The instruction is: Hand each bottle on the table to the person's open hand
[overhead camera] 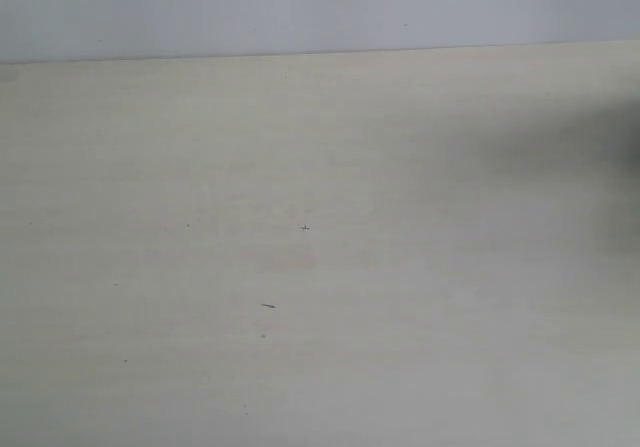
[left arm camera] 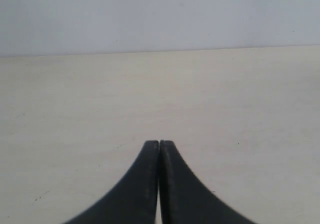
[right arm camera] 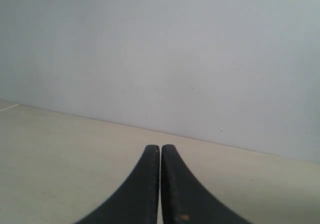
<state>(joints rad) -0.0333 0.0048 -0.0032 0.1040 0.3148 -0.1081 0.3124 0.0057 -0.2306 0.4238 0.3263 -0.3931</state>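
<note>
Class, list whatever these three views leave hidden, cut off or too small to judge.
Exterior view: dark blur cut off by the right edge; unidentifiable.
Exterior view: specks on the table too small to name.
Wrist views: left gripper and right gripper, both shut, show only fingertips; the frame cuts off the rest.
No view shows the bottles or the open hand.

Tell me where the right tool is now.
The right tool shows only in the right wrist view, shut and empty, over the table facing the grey wall; the exterior view misses it.
</note>
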